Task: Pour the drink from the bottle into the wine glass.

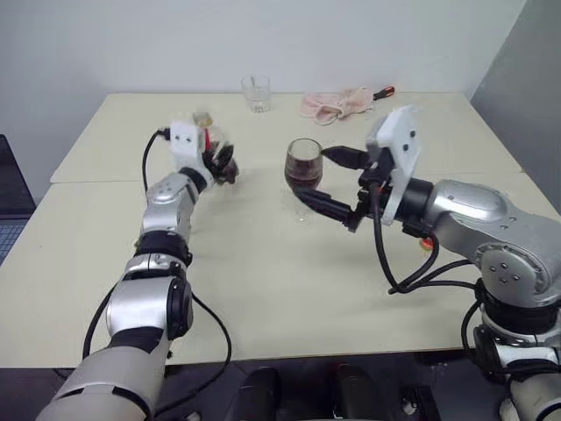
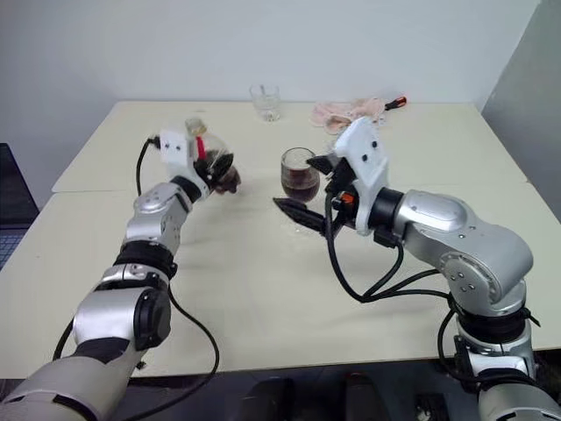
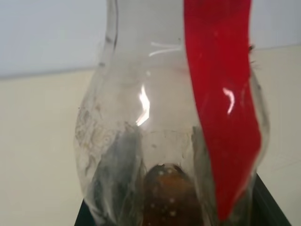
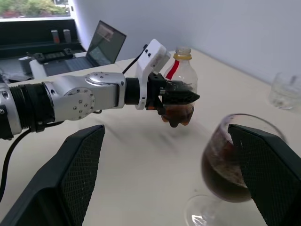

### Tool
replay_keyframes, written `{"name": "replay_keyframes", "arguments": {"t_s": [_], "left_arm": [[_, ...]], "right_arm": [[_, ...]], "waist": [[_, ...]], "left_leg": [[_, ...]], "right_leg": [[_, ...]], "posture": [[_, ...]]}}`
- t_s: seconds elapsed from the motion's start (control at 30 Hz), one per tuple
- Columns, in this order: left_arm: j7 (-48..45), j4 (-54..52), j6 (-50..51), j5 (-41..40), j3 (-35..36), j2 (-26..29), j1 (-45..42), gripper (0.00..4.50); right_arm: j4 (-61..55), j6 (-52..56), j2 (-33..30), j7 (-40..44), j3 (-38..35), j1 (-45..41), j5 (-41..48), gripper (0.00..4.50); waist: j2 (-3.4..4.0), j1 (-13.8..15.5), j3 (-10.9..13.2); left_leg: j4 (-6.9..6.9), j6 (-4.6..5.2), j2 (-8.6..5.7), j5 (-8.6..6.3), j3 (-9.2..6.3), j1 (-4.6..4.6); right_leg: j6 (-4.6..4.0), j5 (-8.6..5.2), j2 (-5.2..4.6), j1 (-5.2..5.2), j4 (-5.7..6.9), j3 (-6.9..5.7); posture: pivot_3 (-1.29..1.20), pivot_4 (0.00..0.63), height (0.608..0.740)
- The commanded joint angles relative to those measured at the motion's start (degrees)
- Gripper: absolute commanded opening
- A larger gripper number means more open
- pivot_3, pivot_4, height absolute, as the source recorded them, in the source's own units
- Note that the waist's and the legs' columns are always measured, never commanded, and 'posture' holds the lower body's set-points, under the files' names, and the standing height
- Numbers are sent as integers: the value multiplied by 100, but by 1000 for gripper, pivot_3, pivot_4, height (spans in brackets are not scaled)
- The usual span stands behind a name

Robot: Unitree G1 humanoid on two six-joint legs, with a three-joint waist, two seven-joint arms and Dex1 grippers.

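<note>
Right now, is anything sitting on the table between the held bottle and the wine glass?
Nothing visible does. The left gripper holds the bottle upright above bare table, apart from the wine glass. The right gripper has its open fingers on either side of the glass, on the side away from the bottle.

The bottle (image 4: 181,80) is clear, glossy plastic with a shiny red label and a little dark drink (image 4: 178,114) at its base. The wine glass (image 1: 304,165) and the far tumbler (image 1: 256,92) are smooth clear glass. The tabletop (image 1: 289,289) looks matt, pale and smooth. A crumpled pink cloth (image 1: 337,103) lies far right. The right fingers (image 4: 270,174) are matt black with a fine mesh texture.
</note>
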Motion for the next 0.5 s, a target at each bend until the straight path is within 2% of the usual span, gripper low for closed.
{"name": "replay_keyframes", "arguments": {"t_s": [0.03, 0.23, 0.27, 0.5], "left_arm": [[213, -602, 165, -116, 108, 73, 318, 1421], [519, -930, 317, -41, 85, 102, 815, 1421], [579, -967, 347, -42, 99, 114, 844, 2143], [544, -1357, 472, 27, -36, 231, 908, 4409]], "right_arm": [[67, 57, 175, -140, 241, -286, -138, 4500], [236, 4, 219, -102, 642, -404, -481, 4500], [239, -2, 223, -72, 673, -414, -502, 4500], [297, -60, 249, 102, 722, -434, -588, 4500]], "waist": [[0, 22, 0], [-13, 96, -16], [-13, 96, -16], [-13, 97, -17]], "left_leg": [[0, 0, -2, 0, 1, 0], [2, -1, -7, 0, 4, 1], [1, -1, -6, 0, 4, 2], [-1, -1, -5, -1, 5, 6]], "right_leg": [[0, 0, -1, 0, 0, 2], [-1, 1, -5, 2, -5, 7], [-1, 1, -4, 2, -4, 8], [-1, 1, -3, 1, -2, 10]], "posture": [[0, 150, 740], [0, 150, 740], [0, 150, 740], [0, 150, 740]]}}
